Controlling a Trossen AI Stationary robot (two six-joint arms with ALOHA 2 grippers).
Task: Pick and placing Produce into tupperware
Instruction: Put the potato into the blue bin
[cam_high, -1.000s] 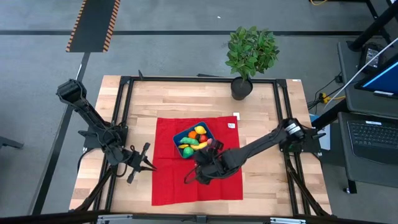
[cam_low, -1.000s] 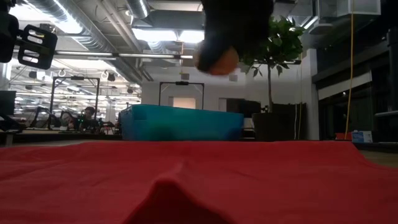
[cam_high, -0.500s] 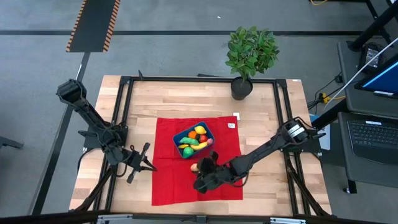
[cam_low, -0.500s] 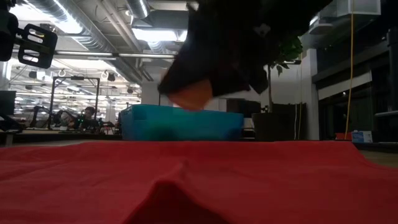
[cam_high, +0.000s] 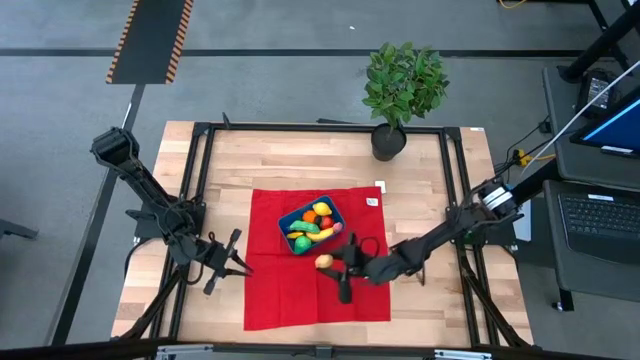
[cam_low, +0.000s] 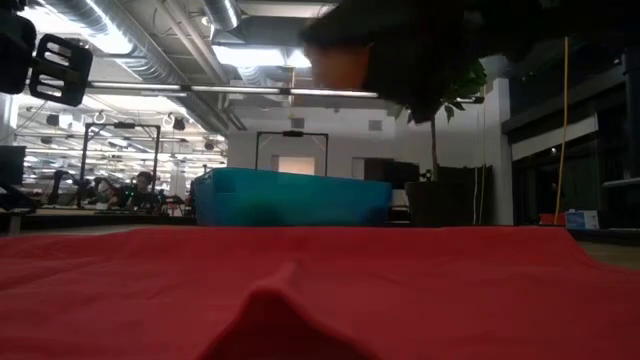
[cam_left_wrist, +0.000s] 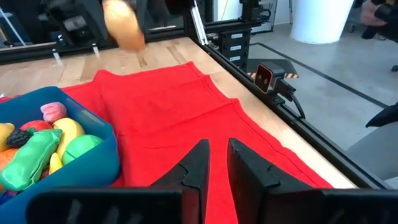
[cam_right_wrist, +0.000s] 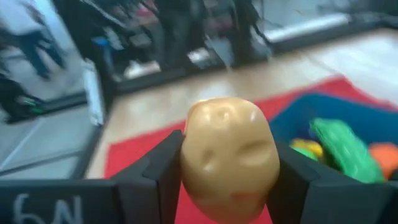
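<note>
The blue tupperware (cam_high: 287, 219) stands on a red cloth (cam_high: 290, 300) and holds several toy fruits and vegetables (cam_left_wrist: 43, 146). My right gripper (cam_high: 329, 263) hangs over the cloth just on the near-right side of the tupperware, shut on a tan, potato-like piece of produce (cam_right_wrist: 229, 155). The left wrist view shows that piece (cam_left_wrist: 124, 25) in the air. My left gripper (cam_left_wrist: 217, 163) waits near the cloth's left edge (cam_high: 240, 266), its fingers a narrow gap apart with nothing between them. My right gripper pinches the tan produce piece by its two opposite sides (cam_right_wrist: 186, 163) between its two fingers. The fingers lie about level and come from the table's right side. The piece (cam_low: 340, 62) is lifted clear of the red cloth.
A potted plant (cam_high: 403, 85) stands at the table's far edge. A small white tag (cam_high: 372, 201) lies at the cloth's far right corner. The cloth has a raised fold (cam_low: 285, 295) near its front. Black frame rails (cam_high: 195, 180) run along the table's sides.
My right gripper has tipped up from pointing steeply down to about level, still shut on the tan piece. The piece has hardly moved sideways, and stays clear of the cloth.
</note>
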